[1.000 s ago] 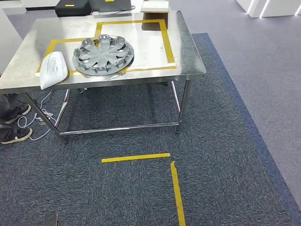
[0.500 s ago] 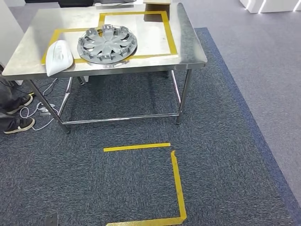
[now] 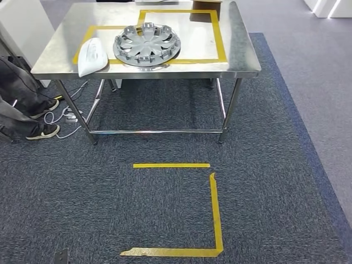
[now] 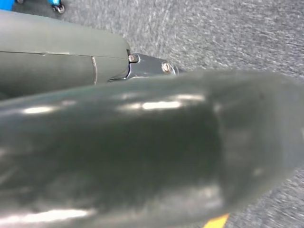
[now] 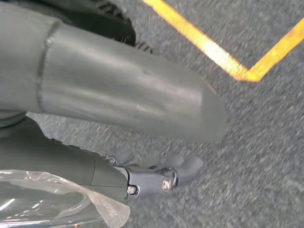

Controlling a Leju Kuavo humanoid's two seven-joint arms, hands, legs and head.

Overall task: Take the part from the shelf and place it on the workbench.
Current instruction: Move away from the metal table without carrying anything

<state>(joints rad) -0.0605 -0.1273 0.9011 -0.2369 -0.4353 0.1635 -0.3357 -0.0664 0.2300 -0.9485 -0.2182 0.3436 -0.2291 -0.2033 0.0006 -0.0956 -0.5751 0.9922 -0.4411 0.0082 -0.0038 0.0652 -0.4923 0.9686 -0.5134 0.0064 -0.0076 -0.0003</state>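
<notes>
Grey wheel cover (image 3: 147,44) lies on workbench (image 3: 245,52); both hands' fingers unclear; no readable writing.

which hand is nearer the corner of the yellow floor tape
Right, likely: right hand hangs close by the tape corner; left hand hangs on the side away from it.

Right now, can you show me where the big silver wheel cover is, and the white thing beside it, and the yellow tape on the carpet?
Round silver plastic wheel cover (image 3: 147,44), head view, on its centre hub.
White rounded shell part (image 3: 92,56), head view, on its middle.
Yellow tape lines on the dark carpet (image 3: 215,212), head view, on the long side strip.
</notes>
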